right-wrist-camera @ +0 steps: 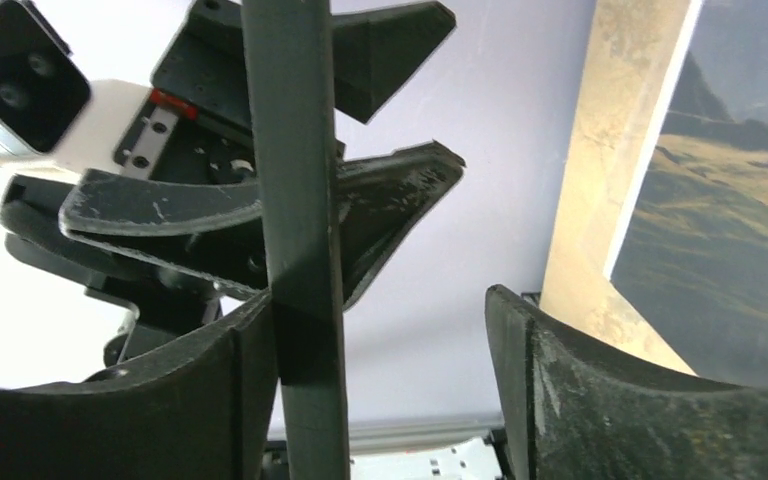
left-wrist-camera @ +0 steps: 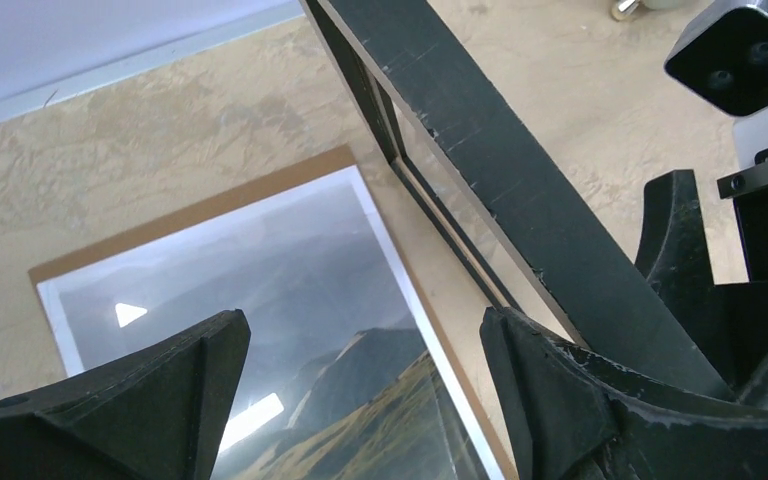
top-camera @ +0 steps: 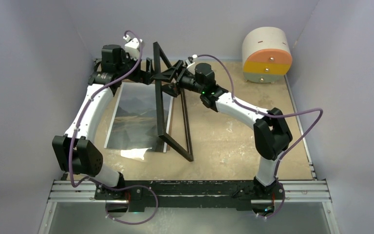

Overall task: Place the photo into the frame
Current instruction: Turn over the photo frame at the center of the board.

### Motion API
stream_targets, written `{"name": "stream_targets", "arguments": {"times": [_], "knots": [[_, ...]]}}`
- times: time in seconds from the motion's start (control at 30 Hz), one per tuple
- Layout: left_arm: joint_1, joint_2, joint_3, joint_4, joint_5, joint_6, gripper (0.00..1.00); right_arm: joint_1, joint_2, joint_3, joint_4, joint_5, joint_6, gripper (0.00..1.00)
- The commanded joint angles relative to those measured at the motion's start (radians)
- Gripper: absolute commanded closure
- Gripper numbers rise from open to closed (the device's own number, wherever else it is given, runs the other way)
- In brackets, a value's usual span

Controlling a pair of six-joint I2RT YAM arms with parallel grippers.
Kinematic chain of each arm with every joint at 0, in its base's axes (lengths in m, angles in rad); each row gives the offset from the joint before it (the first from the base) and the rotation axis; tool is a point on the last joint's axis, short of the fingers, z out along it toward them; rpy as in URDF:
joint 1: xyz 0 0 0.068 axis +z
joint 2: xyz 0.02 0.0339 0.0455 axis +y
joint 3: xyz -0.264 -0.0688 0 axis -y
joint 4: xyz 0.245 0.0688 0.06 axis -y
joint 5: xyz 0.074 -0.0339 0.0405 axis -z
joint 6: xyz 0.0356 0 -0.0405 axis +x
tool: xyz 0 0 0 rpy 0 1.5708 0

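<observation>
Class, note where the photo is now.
Top view: the photo lies flat on the brown backing board, left of centre on the table, just left of the tilted frame.

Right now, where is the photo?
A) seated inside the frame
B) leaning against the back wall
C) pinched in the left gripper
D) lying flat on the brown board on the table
D: the photo lies face up on the brown backing board, while the frame stands on edge next to it.
</observation>
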Motion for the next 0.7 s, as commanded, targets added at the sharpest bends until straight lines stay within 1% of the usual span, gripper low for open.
{"name": "stream_targets", "arguments": {"times": [0.0, 0.07, 0.13, 0.27, 0.37, 0.43, 0.57, 0.63, 0.67], "knots": [[-0.061, 0.034, 0.068, 0.039, -0.029, -0.033, 0.06, -0.041, -0.122, -0.050, -0.061, -0.088, -0.096, 0.23], [-0.079, 0.051, 0.079, 0.043, -0.039, -0.033, 0.06, -0.066, -0.162, -0.067, -0.107, -0.090, -0.140, 0.19], [-0.096, 0.066, 0.093, 0.043, -0.048, -0.034, 0.06, -0.088, -0.197, -0.057, -0.181, -0.087, -0.204, 0.18], [-0.143, 0.096, 0.131, 0.041, -0.069, -0.036, 0.06, -0.117, -0.224, 0.008, -0.341, -0.111, -0.323, 0.17], [-0.188, 0.125, 0.172, 0.027, -0.114, -0.025, 0.05, -0.127, -0.226, 0.050, -0.438, -0.144, -0.386, 0.17], [-0.213, 0.141, 0.196, 0.012, -0.144, -0.018, 0.05, -0.129, -0.217, 0.096, -0.531, -0.154, -0.439, 0.18], [-0.267, 0.169, 0.234, -0.019, -0.257, -0.006, 0.03, -0.131, -0.194, 0.193, -0.713, -0.157, -0.555, 0.18], [-0.298, 0.187, 0.262, -0.045, -0.346, 0.000, 0.03, -0.133, -0.180, 0.256, -0.833, -0.125, -0.638, 0.19], [-0.312, 0.196, 0.279, -0.059, -0.417, 0.001, 0.03, -0.135, -0.174, 0.290, -0.893, -0.095, -0.674, 0.20]]}}
